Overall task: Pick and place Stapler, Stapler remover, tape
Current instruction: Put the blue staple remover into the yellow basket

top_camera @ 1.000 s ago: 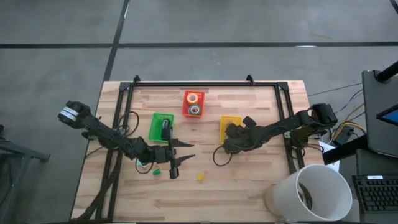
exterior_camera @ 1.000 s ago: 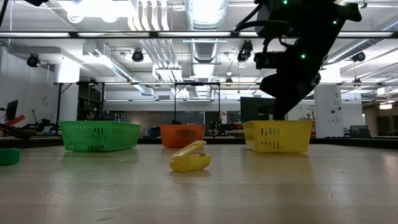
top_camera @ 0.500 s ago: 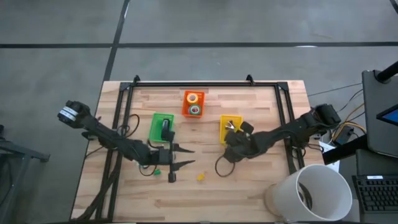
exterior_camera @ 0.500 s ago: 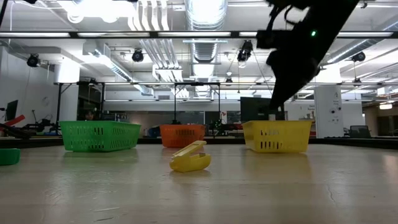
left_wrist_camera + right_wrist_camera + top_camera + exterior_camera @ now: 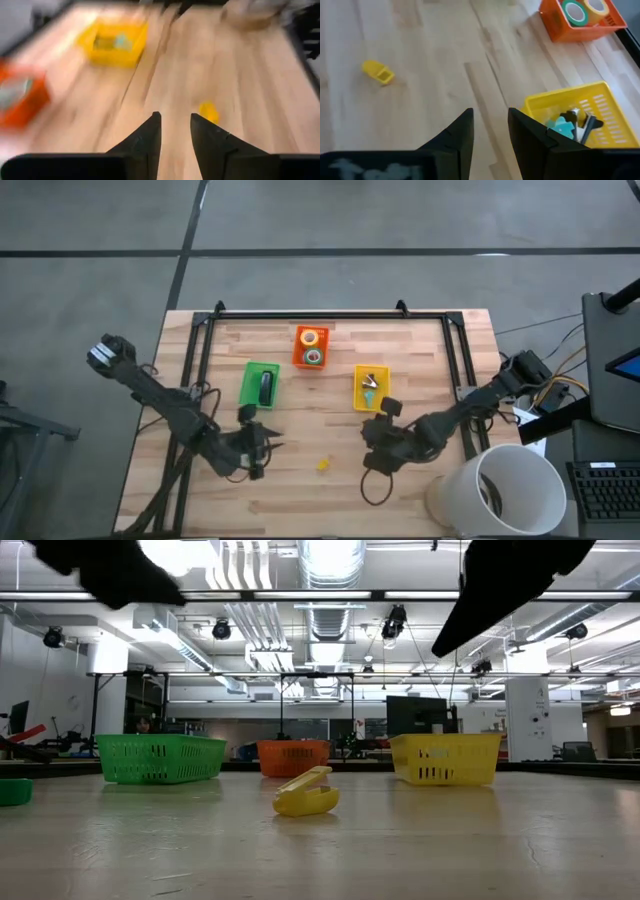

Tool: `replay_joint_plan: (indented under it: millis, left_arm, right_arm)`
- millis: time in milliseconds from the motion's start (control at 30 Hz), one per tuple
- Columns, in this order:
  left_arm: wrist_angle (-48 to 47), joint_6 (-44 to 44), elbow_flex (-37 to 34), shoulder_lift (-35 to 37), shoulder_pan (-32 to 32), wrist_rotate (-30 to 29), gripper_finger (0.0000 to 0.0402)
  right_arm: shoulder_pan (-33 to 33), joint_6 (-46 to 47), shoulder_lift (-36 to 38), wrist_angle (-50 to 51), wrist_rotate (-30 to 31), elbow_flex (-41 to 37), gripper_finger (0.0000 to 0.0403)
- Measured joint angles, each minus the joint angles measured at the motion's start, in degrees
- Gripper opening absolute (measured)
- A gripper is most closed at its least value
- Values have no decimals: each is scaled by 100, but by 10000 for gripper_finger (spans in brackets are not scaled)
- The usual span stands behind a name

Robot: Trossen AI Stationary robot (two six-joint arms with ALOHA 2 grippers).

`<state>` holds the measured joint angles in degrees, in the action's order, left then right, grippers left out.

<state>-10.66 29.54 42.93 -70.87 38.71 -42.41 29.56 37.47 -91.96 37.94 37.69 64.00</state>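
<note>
Stapler (image 5: 265, 387) already in green basket (image 5: 259, 384), tape (image 5: 311, 347) in orange basket (image 5: 310, 348). Yellow remover (image 5: 208, 112) loose, well away from left gripper (image 5: 175, 128) fingertips; fingers slightly parted, empty. Right gripper (image 5: 490, 125) likewise. Advise straddling remover squarely before closing.

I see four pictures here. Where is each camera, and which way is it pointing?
High view: above the table, looking straight down; shows both arms, green basket, orange basket, yellow basket.
Low view: at tabletop height, looking level across at the small yellow piece; arms are dark shapes overhead.
Left wrist view: on the left arm, looking past its left gripper.
Right wrist view: on the right arm, past its right gripper.
All four share the yellow piece and yellow basket.
</note>
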Motion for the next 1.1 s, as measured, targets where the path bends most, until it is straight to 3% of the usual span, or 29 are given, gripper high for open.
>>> replay_joint_plan:
  millis: [67,167,367,433,700,900,1100]
  left_arm:
    - [-1030,1022,150,98,111,-2,98]
    - [-2445,1770,261,191,205,34,86]
    - [-3847,3061,199,328,115,1453,76]
    - [-4149,3345,180,388,115,1674,78]
    - [-4597,3910,87,865,12,2204,111]
    - [-4559,4004,-514,1121,-117,2851,157]
    - [-4362,4209,-951,1123,-189,3182,167]
  right_arm:
    - [54,0,-2,-11,-1,26,111]
    - [58,-8,-2,-233,0,13,106]
    - [48,-76,-2,-428,1,-43,96]
    - [47,-79,-2,-432,21,-49,92]
    - [43,-79,-2,-464,181,-51,80]
    - [48,-59,-4,-514,155,-56,70]
    - [54,-61,-4,-579,149,-84,70]
